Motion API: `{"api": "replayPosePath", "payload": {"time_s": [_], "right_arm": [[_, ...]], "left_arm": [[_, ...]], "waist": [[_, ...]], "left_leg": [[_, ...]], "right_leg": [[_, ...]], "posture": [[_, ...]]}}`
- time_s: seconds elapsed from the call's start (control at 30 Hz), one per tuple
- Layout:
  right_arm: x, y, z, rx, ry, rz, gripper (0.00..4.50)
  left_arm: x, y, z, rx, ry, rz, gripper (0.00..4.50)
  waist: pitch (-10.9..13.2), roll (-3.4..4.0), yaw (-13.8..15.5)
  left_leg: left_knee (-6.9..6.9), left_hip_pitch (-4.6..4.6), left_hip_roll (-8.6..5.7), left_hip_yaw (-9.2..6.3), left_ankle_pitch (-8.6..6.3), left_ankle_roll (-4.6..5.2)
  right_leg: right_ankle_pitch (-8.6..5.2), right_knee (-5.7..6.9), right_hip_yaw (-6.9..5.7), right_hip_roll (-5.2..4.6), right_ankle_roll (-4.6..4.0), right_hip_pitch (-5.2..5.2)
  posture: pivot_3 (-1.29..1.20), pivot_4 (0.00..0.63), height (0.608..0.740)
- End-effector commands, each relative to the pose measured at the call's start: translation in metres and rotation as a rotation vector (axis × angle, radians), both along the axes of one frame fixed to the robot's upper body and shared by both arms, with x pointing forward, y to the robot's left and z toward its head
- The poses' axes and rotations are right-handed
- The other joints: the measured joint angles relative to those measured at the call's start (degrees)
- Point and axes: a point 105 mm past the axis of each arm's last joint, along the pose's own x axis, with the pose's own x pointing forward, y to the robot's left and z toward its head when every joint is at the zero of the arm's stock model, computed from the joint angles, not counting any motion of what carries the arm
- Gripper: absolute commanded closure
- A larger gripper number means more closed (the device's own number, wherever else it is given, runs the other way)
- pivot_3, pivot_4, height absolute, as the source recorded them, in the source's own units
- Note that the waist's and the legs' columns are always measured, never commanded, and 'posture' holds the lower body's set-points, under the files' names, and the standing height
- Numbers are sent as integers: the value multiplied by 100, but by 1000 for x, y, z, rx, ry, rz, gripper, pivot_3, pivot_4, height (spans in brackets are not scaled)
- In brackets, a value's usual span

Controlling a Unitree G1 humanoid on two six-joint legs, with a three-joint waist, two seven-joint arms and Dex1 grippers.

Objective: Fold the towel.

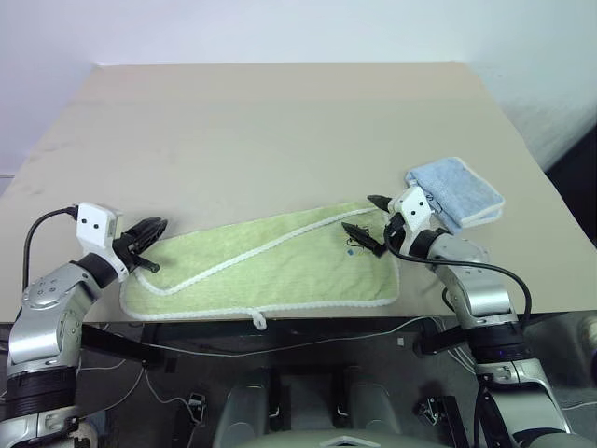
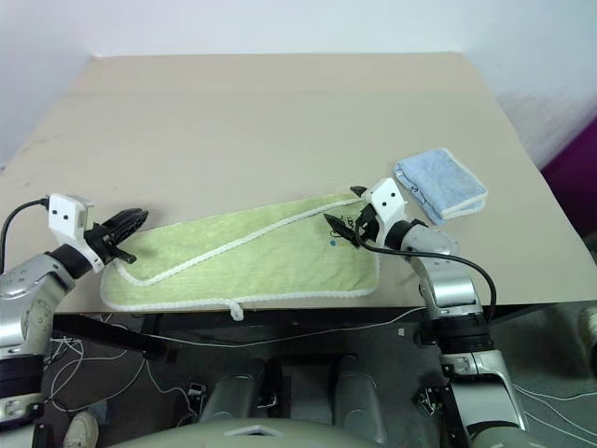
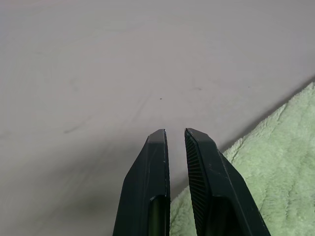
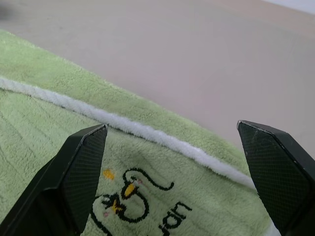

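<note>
The light-green towel (image 1: pixel 270 266) lies lengthwise along the table's near edge. A white corded edge crosses its top at a slant, and a small white loop (image 1: pixel 258 322) hangs over the table edge. My left gripper (image 1: pixel 159 227) hovers at the towel's left end with its fingers (image 3: pixel 152 167) almost together and nothing between them; the terry (image 3: pixel 275 172) lies just beside them. My right gripper (image 1: pixel 359 213) stands wide open over the towel's right end, straddling the corded edge and the dark embroidered mark (image 4: pixel 130 196).
A smaller light-blue folded towel (image 1: pixel 457 191) sits just right of my right gripper, near the table's right edge. The beige table (image 1: pixel 280 121) stretches bare behind the green towel. Cables hang below the near edge.
</note>
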Motion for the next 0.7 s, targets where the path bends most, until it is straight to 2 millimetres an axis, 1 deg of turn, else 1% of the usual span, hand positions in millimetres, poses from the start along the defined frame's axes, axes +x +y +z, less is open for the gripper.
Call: {"api": "replayPosePath", "payload": {"time_s": [0.03,0.13,0.27,0.47,0.63,0.7], "right_arm": [[0,2,16,4,-61,15,53],[1,3,15,4,-65,5,53],[0,3,14,7,-65,5,53],[-2,2,14,6,-71,-11,53],[-5,-3,13,8,-75,-35,53],[-3,-2,11,15,-73,-48,53]], "left_arm": [[0,-5,15,3,-57,-18,3902],[3,-7,14,-2,-60,-18,3902],[3,-14,15,3,-58,-39,3902],[6,-9,15,25,-56,-27,3902],[6,-14,15,56,-43,-88,3902],[3,-11,15,87,-26,-128,3902]], "waist": [[0,0,-2],[0,0,1],[0,0,0],[0,0,2],[0,0,-2],[0,1,-4]], "left_leg": [[0,0,0,0,0,0],[-1,0,0,0,-1,-1],[-1,0,0,0,-5,-8],[-2,-1,0,0,-8,-14],[-2,-1,0,0,-8,-14],[-3,-1,0,0,-9,-14]], "right_leg": [[0,0,0,0,0,0],[0,0,0,-1,0,-1],[0,0,0,-3,-1,-2],[0,-1,0,-4,-1,-3],[0,-1,0,-4,-1,-3],[0,-1,0,-4,-2,-3]], "posture": [[0,150,740],[0,150,740],[0,150,740],[0,150,740],[0,150,740],[0,150,740]]}}
